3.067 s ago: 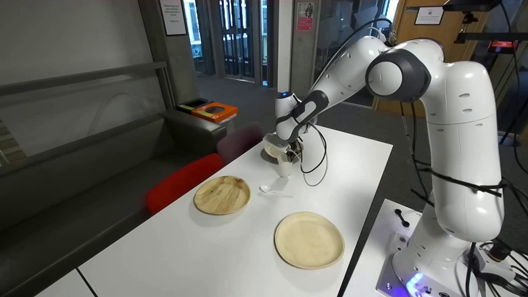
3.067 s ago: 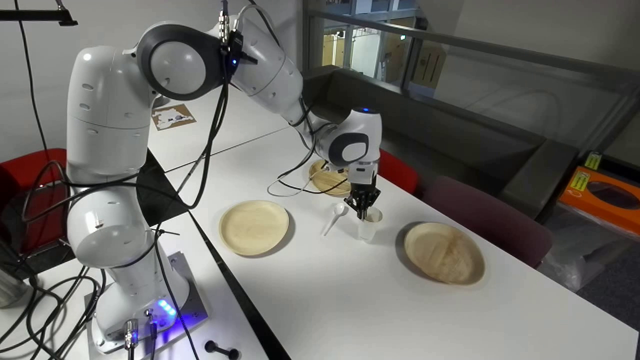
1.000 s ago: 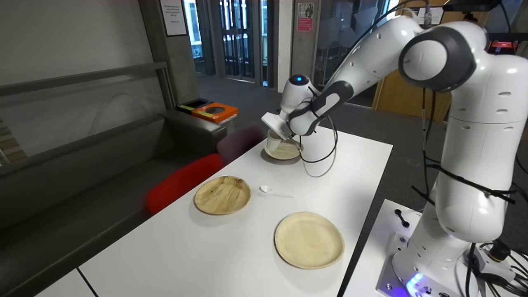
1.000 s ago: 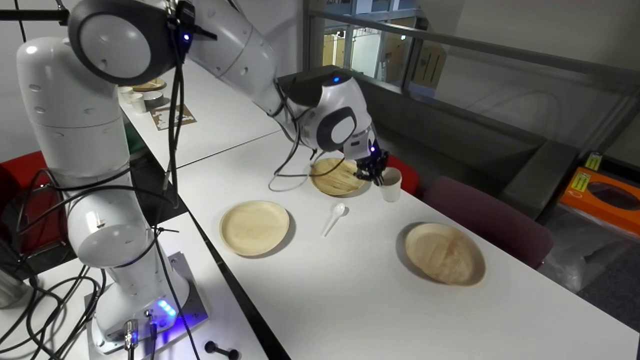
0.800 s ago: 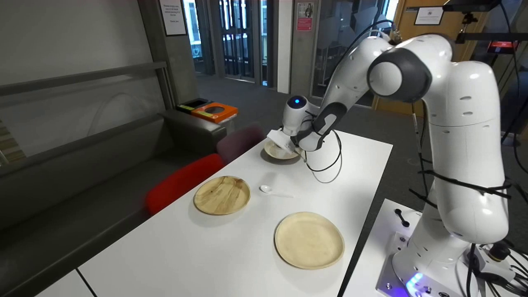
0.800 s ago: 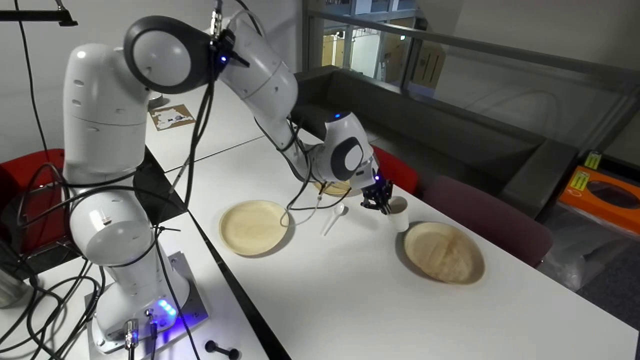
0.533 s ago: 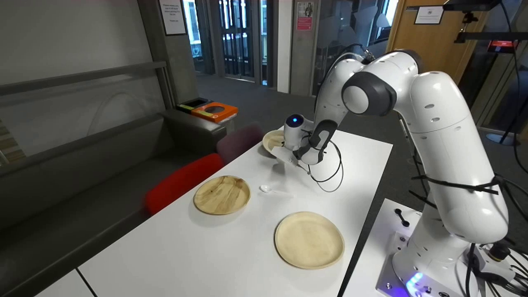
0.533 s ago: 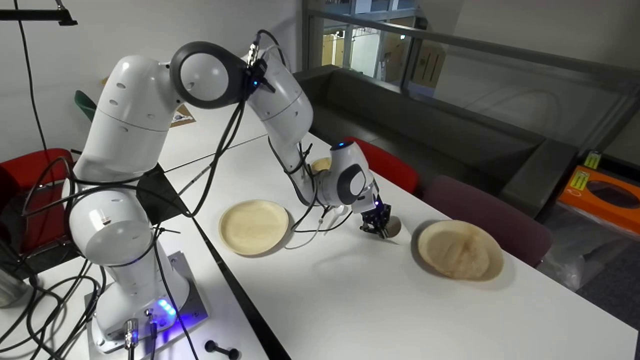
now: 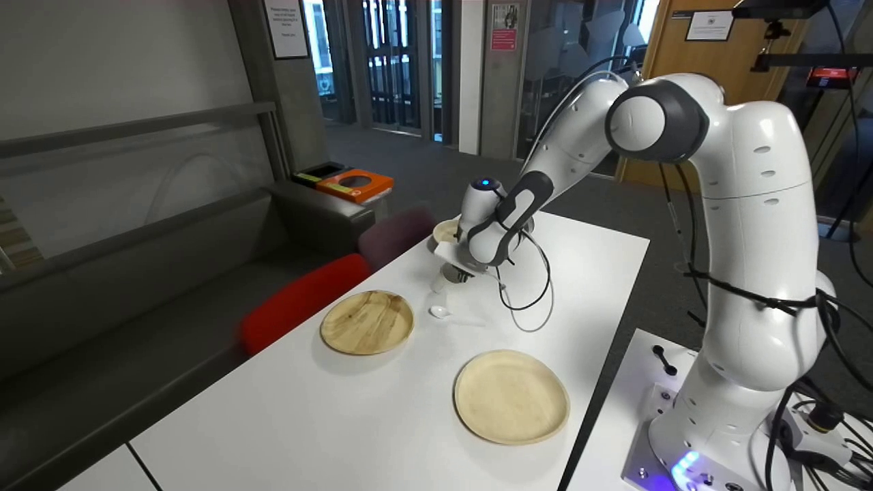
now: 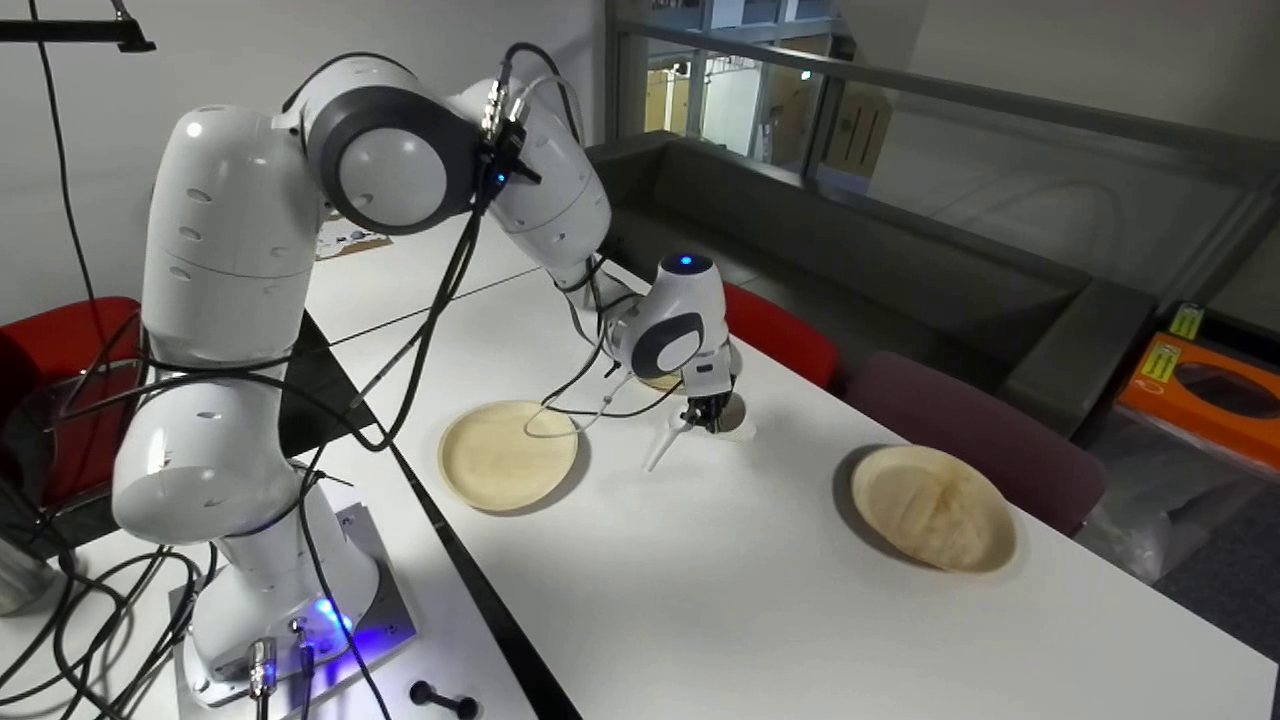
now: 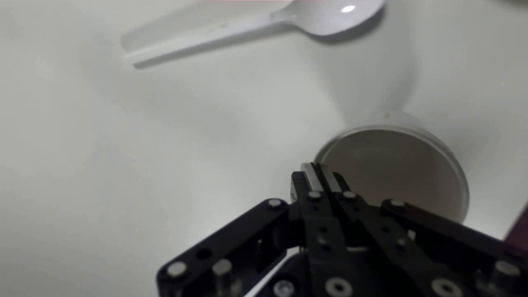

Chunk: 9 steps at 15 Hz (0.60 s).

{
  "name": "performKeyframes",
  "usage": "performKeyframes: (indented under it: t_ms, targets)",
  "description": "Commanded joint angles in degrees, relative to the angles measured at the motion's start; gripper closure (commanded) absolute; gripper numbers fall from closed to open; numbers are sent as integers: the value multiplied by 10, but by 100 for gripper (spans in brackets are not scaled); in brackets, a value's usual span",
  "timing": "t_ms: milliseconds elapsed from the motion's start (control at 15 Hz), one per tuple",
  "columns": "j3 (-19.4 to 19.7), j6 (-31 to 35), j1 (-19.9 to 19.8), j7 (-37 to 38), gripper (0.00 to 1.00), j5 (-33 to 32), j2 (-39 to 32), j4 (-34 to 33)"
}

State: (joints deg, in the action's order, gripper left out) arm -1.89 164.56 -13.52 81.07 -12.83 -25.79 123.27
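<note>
Exterior view: claw (image 10: 713,424) pinches tilted cup (image 10: 737,415) over wht tbl (image 10: 760,600), red chair (image 10: 785,338) & gry sofa (image 10: 860,235) alongside.

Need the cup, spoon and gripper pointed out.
Cup (image 11: 398,167), wrist view: inside, through its open mouth.
Spoon (image 11: 247,24), wrist view: on the handle, toward the bowl.
Gripper (image 11: 320,177), wrist view: midway between the fingertips, shut on the cup's rim.

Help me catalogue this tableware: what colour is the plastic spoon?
The plastic spoon is white, best seen close up in the wrist view.
</note>
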Motion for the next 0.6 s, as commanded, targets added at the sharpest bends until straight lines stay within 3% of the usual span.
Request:
performKeyframes:
  t_ms: [0, 67, 133, 200, 400, 533]
  targets:
    - [81, 57, 68, -20, 99, 71, 71, 33]
    - [45, -52, 40, -78, 99, 117, 77, 18]
    - [45, -96, 40, -101, 99, 142, 79, 13]
    - [70, -137, 57, -101, 99, 143, 77, 7]
    - [64, -252, 48, -170, 99, 187, 63, -9]
    - [82, -343, 61, -172, 99, 179, 61, -22]
